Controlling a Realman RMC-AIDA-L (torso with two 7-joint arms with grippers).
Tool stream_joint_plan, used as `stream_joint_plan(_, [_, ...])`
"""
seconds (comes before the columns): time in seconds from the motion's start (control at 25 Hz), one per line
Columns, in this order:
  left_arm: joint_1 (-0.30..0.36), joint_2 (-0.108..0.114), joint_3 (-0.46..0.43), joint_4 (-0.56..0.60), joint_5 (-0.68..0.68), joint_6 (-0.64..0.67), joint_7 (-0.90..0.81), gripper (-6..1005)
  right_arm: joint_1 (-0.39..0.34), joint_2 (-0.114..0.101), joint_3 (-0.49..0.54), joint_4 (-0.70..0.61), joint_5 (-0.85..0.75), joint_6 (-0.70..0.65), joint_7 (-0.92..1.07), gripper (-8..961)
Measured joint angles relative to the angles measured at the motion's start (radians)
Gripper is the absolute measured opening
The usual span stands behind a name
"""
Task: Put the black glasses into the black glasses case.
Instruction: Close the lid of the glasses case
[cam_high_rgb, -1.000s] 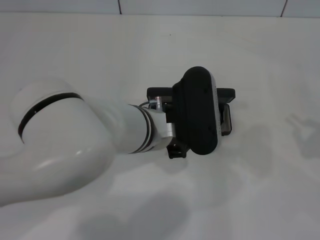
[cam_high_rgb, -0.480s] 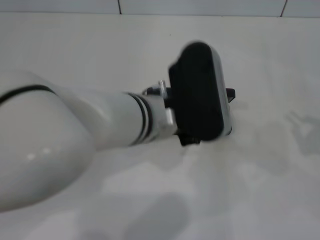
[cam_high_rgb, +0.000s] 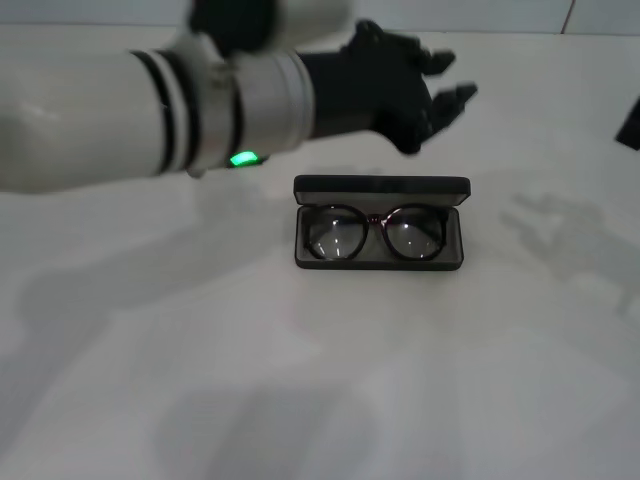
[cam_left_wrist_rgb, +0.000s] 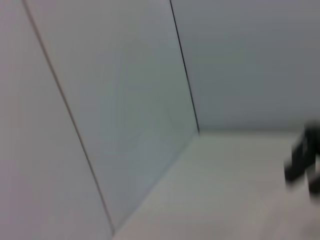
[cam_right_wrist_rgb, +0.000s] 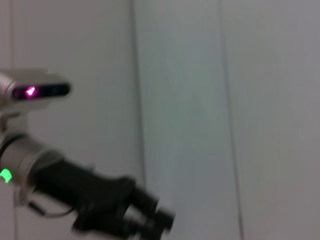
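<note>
While the flat rectangular black glasses case (cam_high_rgb: 381, 224) sits open on the white table (cam_high_rgb: 420, 380), its lid stands up at the 12 o'clock edge and the thick dark plastic-frame glasses (cam_high_rgb: 375, 234) lie inside on the grey lining, lenses up. Their temple arms are hidden under the frame, so I can't make those out.

The left gripper (cam_high_rgb: 447, 87) hovers above the table at roughly 12 o'clock from the case, clear of it, with its black fingers (cam_high_rgb: 455, 98) spread apart and holding nothing. It's smeared, so finer detail is lost; the right wrist view catches it (cam_right_wrist_rgb: 150, 217) from the side.

The right gripper (cam_high_rgb: 630, 122) is just a dark sliver, cut off at 3 o'clock; can't tell how its jaws stand. The left wrist view shows only wall and white table top plus a dark blur.
</note>
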Motion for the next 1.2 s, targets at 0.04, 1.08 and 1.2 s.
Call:
stream_joint_plan(0.04, [0.000, 0.000, -0.027, -0.022, -0.074, 0.005, 0.046, 277, 0.002, 0.005, 0.000, -0.027, -0.020, 0.004, 0.015, 168])
stream_joint_plan(1.08, [-0.469, 0.006, -0.508, -0.949, -0.235, 0.266, 0.443, 251, -0.117, 0.044, 0.047, 0.127, -0.065, -0.023, -0.169, 351])
stream_joint_plan(1.2, [-0.473, 0.005, -0.507, -0.966, -0.235, 0.266, 0.443, 250, -0.106, 0.045, 0.046, 0.136, -0.063, -0.018, -0.184, 351])
